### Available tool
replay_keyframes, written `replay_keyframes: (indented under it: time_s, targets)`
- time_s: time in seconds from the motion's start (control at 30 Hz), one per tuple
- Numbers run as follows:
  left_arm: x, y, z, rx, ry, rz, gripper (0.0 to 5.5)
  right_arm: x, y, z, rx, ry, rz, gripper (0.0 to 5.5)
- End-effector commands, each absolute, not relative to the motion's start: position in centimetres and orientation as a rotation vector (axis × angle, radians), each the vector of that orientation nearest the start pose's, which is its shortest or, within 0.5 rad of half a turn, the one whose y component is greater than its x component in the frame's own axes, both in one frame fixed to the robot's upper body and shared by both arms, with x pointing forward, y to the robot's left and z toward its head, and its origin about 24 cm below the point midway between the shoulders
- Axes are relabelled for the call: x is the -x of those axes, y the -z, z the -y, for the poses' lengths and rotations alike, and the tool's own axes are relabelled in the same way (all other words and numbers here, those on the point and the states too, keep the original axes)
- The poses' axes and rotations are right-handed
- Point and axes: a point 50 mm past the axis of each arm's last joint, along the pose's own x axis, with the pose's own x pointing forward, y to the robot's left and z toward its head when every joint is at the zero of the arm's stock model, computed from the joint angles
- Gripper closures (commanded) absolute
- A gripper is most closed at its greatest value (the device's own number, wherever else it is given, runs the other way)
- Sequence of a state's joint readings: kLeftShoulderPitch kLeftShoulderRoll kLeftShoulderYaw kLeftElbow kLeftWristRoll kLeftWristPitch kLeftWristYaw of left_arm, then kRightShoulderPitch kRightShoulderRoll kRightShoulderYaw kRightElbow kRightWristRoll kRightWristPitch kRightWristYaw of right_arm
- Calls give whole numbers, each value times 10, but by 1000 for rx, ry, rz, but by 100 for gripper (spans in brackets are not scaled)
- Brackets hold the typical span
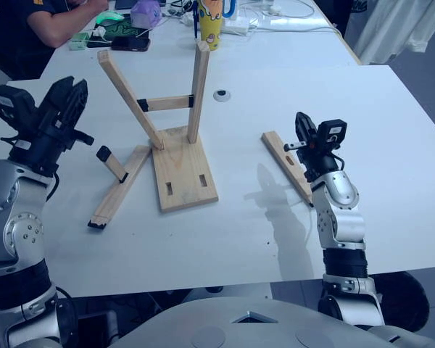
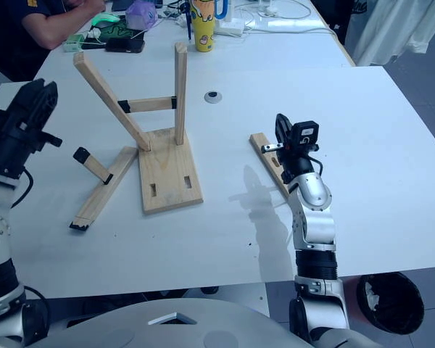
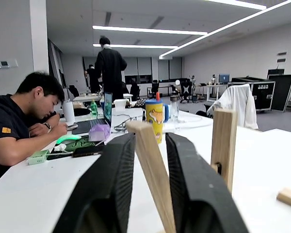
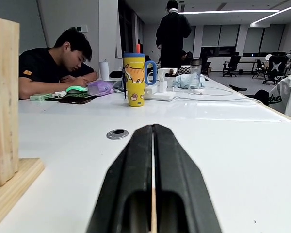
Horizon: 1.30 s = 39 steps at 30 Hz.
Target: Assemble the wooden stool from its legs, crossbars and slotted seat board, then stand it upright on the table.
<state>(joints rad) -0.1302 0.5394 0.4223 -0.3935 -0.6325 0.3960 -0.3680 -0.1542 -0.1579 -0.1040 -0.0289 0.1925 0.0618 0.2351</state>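
While the slotted seat board (image 1: 185,181) lies flat mid-table with 2 legs (image 1: 198,87) standing in it, joined by a crossbar (image 1: 167,103), the left gripper (image 1: 71,88) hangs spread and empty nearby. The right gripper (image 1: 302,122), clenched on nothing, hovers over a loose leg (image 1: 279,151). Another leg piece (image 1: 119,190) lies beside the board.

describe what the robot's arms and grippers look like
The left arm and right arm are silver-grey rounded joint housings with black bands and thin black cables at the wrists. The left gripper and right gripper are black, each with two long tapered fingers.
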Motion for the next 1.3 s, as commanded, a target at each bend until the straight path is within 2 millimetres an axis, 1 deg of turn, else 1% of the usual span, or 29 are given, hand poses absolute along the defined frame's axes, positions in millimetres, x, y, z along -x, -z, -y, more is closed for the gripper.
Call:
replay_keyframes:
  time_s: [0.03, 0.1, 0.2, 0.23, 0.33, 0.43, 0.47, 0.53, 0.6, 0.63, 0.67, 0.73, 0.8, 0.9, 1.03, 1.13, 1.3]
  targets:
    - [-250, -209, -242, 8, 316, 336, 515, -280, -89, 179, -33, -173, 137, 550]
    - [-253, -213, -236, 5, 340, 346, 546, -280, -89, 179, -34, -171, 138, 550]
    - [-256, -219, -233, 1, 361, 362, 549, -280, -90, 179, -37, -170, 140, 550]
    - [-257, -219, -233, 0, 361, 359, 549, -280, -90, 178, -38, -171, 141, 550]
    - [-259, -206, -235, -4, 361, 313, 549, -279, -90, 178, -39, -171, 140, 550]
    - [-261, -182, -238, -2, 359, 227, 549, -279, -89, 177, -41, -173, 139, 550]
    - [-261, -171, -239, 1, 360, 190, 549, -279, -90, 177, -41, -172, 140, 550]
    - [-260, -136, -241, -13, 351, 81, 549, -279, -92, 176, -47, -171, 147, 550]
    - [-254, -96, -250, -11, 309, -39, 549, -279, -95, 173, -59, -174, 157, 550]
    - [-251, -82, -253, -16, 297, -79, 549, -279, -97, 172, -64, -177, 163, 550]
    - [-249, -73, -253, -19, 301, -103, 549, -279, -98, 171, -67, -179, 168, 550]
    - [-249, -68, -251, -16, 310, -102, 549, -280, -101, 170, -70, -182, 175, 550]
    - [-253, -73, -250, -16, 315, -71, 549, -280, -102, 169, -72, -184, 176, 550]
    - [-258, -92, -246, -19, 340, -2, 549, -279, -100, 168, -74, -188, 172, 550]
    - [-261, -121, -245, -35, 349, 92, 549, -279, -99, 167, -76, -191, 166, 550]
    - [-264, -149, -246, -35, 347, 175, 549, -278, -98, 168, -76, -185, 163, 550]
    - [-262, -205, -244, -62, 364, 341, 549, -278, -97, 168, -74, -186, 159, 550]
